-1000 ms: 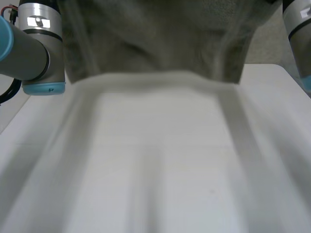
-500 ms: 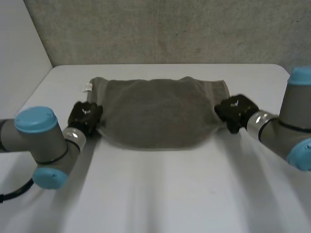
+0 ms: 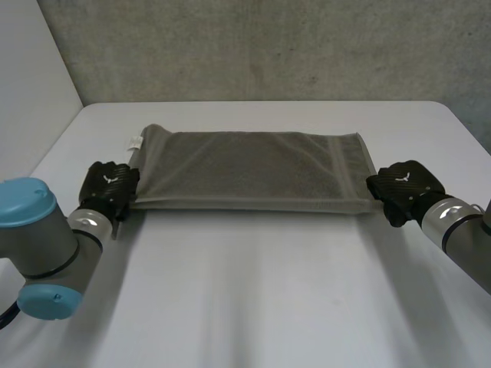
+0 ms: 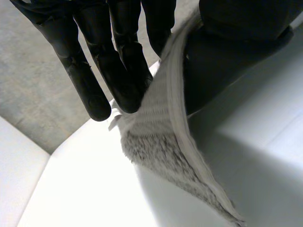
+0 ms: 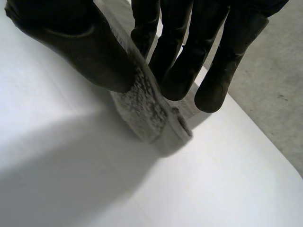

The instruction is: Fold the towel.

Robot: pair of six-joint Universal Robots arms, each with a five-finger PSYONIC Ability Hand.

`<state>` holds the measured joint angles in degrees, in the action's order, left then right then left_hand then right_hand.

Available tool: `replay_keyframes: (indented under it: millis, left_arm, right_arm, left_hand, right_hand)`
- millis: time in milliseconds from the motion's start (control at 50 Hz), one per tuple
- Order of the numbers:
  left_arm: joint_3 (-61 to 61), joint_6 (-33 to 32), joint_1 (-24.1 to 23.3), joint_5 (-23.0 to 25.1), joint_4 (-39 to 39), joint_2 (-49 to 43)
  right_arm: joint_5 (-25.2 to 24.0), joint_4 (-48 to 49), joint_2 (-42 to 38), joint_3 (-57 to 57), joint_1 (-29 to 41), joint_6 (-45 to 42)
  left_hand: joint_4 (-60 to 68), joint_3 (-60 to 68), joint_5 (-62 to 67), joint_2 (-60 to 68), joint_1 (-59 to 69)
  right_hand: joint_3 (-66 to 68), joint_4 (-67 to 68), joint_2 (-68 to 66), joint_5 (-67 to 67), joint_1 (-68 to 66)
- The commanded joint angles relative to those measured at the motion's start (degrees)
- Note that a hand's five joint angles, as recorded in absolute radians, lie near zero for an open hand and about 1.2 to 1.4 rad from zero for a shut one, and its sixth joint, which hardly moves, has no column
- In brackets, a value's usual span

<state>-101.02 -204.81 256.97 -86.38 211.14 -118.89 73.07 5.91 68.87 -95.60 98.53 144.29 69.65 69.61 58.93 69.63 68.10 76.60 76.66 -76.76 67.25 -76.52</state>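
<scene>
A grey towel (image 3: 249,170) lies stretched flat across the white table (image 3: 253,291), folded double into a long strip. My left hand (image 3: 110,185) pinches its near left corner; in the left wrist view the towel's doubled edge (image 4: 166,118) sits between the straight fingers (image 4: 118,71) and the thumb (image 4: 213,71). My right hand (image 3: 403,188) pinches the near right corner; the right wrist view has the towel corner (image 5: 151,111) clamped between thumb (image 5: 71,42) and fingers (image 5: 184,61). A small white label (image 3: 135,142) sticks out at the far left corner.
A grey textured wall (image 3: 253,46) rises behind the table's far edge. Bare table surface stretches between the towel and me. My left arm's light-blue cap (image 3: 27,201) sits near the table's left edge.
The towel came down from hanging in front of the head camera onto the table. Both hands then moved apart and toward me, pulling it from a sagging heap into a flat taut strip.
</scene>
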Motion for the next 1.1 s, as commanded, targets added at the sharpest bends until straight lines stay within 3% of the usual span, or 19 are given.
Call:
replay_keyframes:
  millis: [20,360,460,580,700,800,820,840,960,1060,1100]
  left_arm:
    - [-0.9,-0.1,1.6,-0.2,3.0,-0.7]
    - [-1.3,-0.1,2.5,-0.3,3.0,-0.6]
    - [-1.6,-0.2,2.6,-0.5,3.0,-0.4]
    - [-1.9,-0.2,2.5,-0.5,3.0,0.0]
    - [-2.0,-0.2,2.7,-0.4,3.0,0.1]
    - [-2.0,-0.1,2.9,0.2,2.9,0.1]
    - [-1.9,-0.1,2.9,0.3,2.9,0.1]
    - [-1.9,-0.1,3.0,0.4,2.9,0.1]
    - [-1.7,-0.5,3.3,0.4,1.7,1.0]
    - [-3.8,-7.4,3.4,0.5,-2.5,6.0]
    - [-5.1,-9.7,3.4,0.7,-3.6,8.1]
  right_arm:
    - [0.0,0.6,-0.2,0.0,-1.8,0.1]
    - [-0.1,1.1,-0.8,-0.7,-2.3,0.1]
    - [-0.1,1.1,-0.8,-0.9,-2.0,0.3]
    - [-0.1,1.2,-1.1,-1.1,-1.9,0.3]
    - [-0.1,1.2,-1.1,-0.8,-2.2,0.5]
    - [-0.1,1.1,-1.1,-0.7,-2.2,0.5]
    - [-0.1,1.2,-1.1,-0.7,-2.3,0.5]
    - [-0.1,1.2,-1.1,-0.7,-2.3,0.5]
    - [-0.1,0.9,-1.0,-0.2,-3.0,0.5]
    - [0.3,-0.8,0.0,0.5,-3.4,-0.4]
    - [-0.2,-8.5,3.4,2.0,-3.5,-2.2]
  left_hand:
    - [7.5,7.6,8.2,7.5,9.1]
    - [-0.1,0.0,0.7,0.0,1.5]
    - [-19.2,-19.1,-18.5,-19.2,-17.6]
    - [-23.1,-23.1,-22.4,-23.1,-21.6]
    - [-16.9,-16.8,-16.2,-16.9,-15.3]
    - [-2.6,-2.5,-1.9,-2.6,-1.0]
    - [8.7,8.8,9.5,8.8,10.3]
    - [10.3,10.4,11.1,10.4,11.9]
    - [10.3,10.4,11.1,10.4,11.9]
    - [10.3,10.4,11.1,10.4,11.9]
    - [10.3,10.4,11.1,10.4,11.9]
  right_hand:
    - [3.4,3.3,-3.2,2.8,-3.5]
    - [3.4,3.3,-3.2,2.8,-3.5]
    - [3.4,3.3,-3.2,2.8,-3.5]
    - [3.4,3.3,-3.2,2.8,-3.5]
    - [3.4,3.3,-3.2,2.8,-3.5]
    - [3.4,3.3,-3.2,2.8,-3.5]
    - [3.4,3.3,-3.2,2.8,-3.5]
    - [3.4,3.3,-3.2,2.8,-3.5]
    - [3.4,3.3,-3.2,2.8,-3.5]
    - [3.4,3.3,-3.2,2.8,-3.5]
    - [3.4,3.3,-3.2,2.8,-3.5]
